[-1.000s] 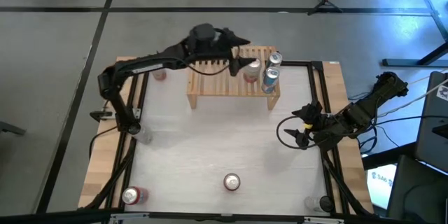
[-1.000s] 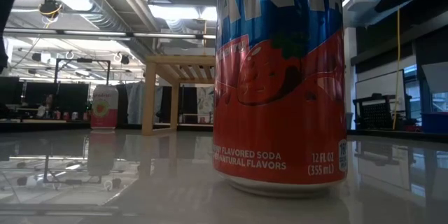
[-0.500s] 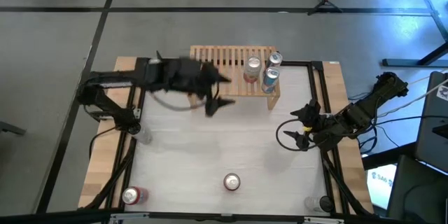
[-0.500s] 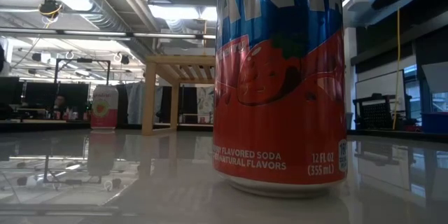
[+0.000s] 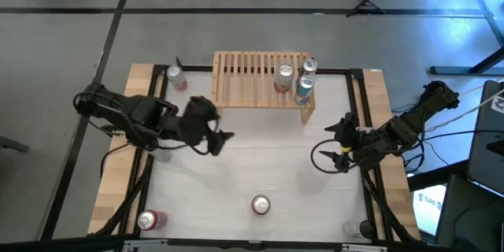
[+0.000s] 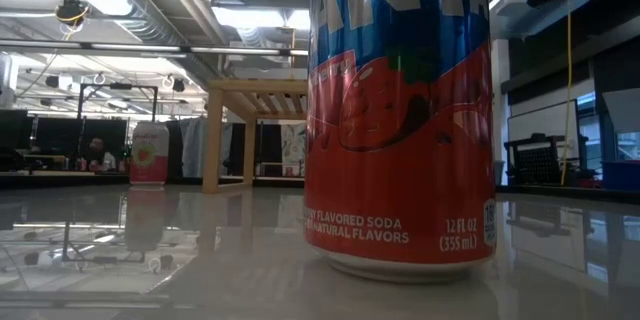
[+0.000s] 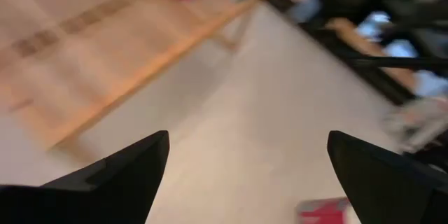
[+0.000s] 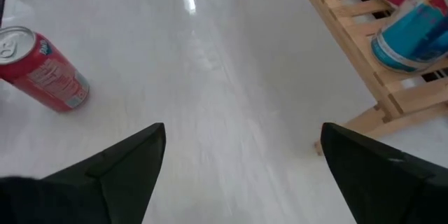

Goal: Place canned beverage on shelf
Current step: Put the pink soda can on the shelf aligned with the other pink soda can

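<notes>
The light-wood slatted shelf (image 5: 260, 80) stands at the table's far side on its short side legs. Three cans stand upright on its right end: a pink one (image 5: 283, 77) and two blue ones (image 5: 309, 67) (image 5: 303, 88). My left gripper (image 5: 219, 142) is open and empty over the table, just in front of the shelf's left end; its wrist view (image 7: 248, 175) shows the shelf (image 7: 84, 63). My right gripper (image 5: 337, 143) is open and empty at the table's right side; its wrist view (image 8: 241, 175) shows the shelf's right end (image 8: 350, 49).
A red can (image 5: 260, 204) stands near the front middle and fills the low view (image 6: 400, 120). Another red can (image 5: 147, 220) stands at the near left corner. A pink can (image 5: 175, 77) stands left of the shelf. Bare white tabletop (image 5: 268, 157) lies between the arms.
My left gripper has drawn back from above the shelf's right part, beside the pink can, toward the table's near left, and has come down over the table in front of the shelf. The three cans have stayed on the shelf.
</notes>
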{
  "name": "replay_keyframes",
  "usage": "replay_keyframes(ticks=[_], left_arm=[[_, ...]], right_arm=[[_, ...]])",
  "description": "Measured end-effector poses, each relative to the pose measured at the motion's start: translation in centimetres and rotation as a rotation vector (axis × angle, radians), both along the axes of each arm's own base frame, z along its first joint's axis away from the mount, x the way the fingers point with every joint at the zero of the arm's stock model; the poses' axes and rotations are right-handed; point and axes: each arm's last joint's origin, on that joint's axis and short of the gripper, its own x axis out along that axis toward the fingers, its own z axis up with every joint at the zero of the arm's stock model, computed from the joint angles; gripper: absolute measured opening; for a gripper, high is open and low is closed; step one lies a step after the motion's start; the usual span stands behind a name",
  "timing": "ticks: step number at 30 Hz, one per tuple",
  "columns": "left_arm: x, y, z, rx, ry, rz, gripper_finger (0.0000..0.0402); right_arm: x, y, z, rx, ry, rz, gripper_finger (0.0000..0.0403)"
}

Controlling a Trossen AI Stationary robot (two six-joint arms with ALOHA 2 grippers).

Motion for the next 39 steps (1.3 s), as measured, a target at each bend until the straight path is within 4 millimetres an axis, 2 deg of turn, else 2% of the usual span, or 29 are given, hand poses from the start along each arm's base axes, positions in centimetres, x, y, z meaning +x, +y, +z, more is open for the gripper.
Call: replay_keyframes(ticks=[5,10,21,28,34,39], left_arm=[[-3.4,3.2,-0.3,0.008,0.145,0.252,0.0382],[-5.2,7.6,-0.3,-0.005,0.250,0.464,0.0382],[-6.4,18.9,-1.4,-0.070,0.486,0.537,0.0382],[-7.5,25.5,-3.9,-0.175,0.628,0.573,0.0382],[-8.9,30.0,-6.2,-0.272,0.700,0.618,0.0382],[-9.2,32.2,-8.3,-0.314,0.799,0.649,0.0382]], right_arm=[[0.0,0.0,0.0,0.001,0.003,0.004,0.0369],[0.0,0.0,0.0,-0.013,0.008,0.016,0.0370],[0.1,-0.1,0.1,0.020,-0.046,-0.076,0.0369],[0.1,-0.2,0.1,0.025,-0.075,-0.128,0.0369],[0.1,-0.3,0.2,0.014,-0.092,-0.149,0.0369],[0.1,-0.3,0.2,0.011,-0.102,-0.160,0.0369]])
